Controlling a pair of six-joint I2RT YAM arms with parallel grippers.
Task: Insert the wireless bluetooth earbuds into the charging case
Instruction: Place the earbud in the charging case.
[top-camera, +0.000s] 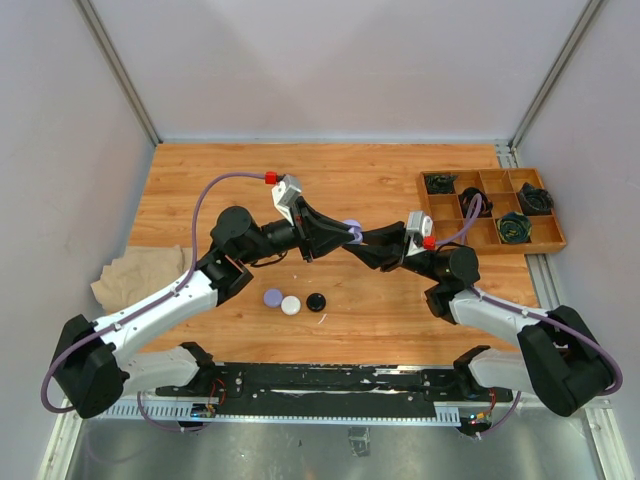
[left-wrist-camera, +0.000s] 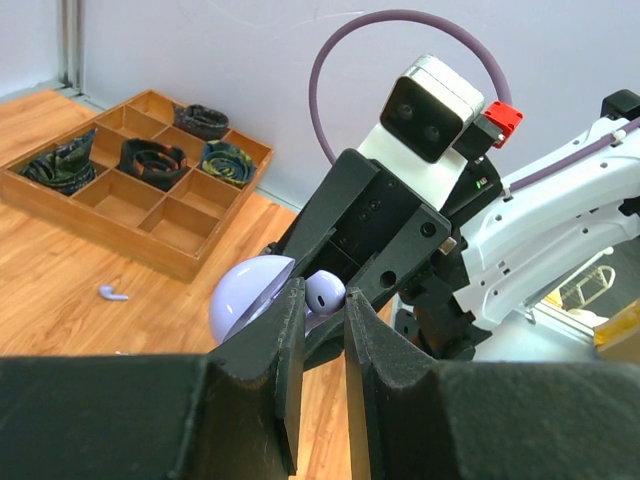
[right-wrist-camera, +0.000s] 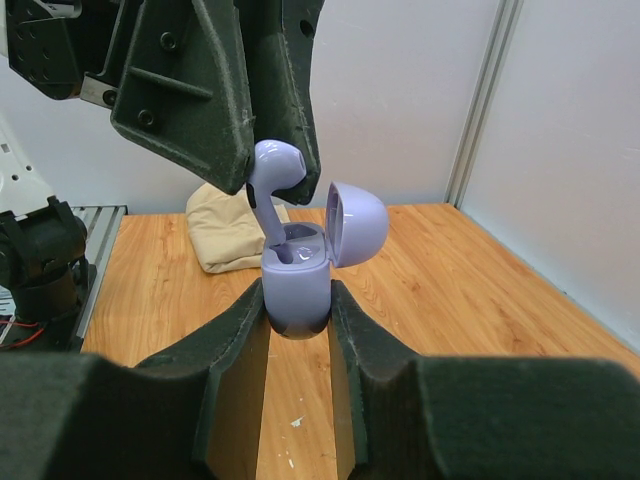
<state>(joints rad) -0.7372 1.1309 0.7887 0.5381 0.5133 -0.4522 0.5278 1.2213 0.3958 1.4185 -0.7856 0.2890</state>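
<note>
**Right wrist: lavender bud halfway into the open case, not seated**

- right gripper: jaws clamped on the body of the lavender charging case. Case is upright and held above the table, with the lid flipped open to the side.
- left gripper: jaws pinched on the head of a lavender earbud. The stem points down into the near socket and the head is well proud of the rim, so I'd call it started, not home.
- The other socket looks empty from this angle; can't confirm.
- Left wrist: second lavender earbud lies loose on the wood, near the wooden tray of rolled-up cloths.
- Top external: three round pucks sit in a row near the left arm: lavender, white, black. Probably closed cases; contents not visible.

Progress, my read: first bud mid-insertion. Left to do: push it down, release, fetch the loose bud, seat it, close the lid.
</note>
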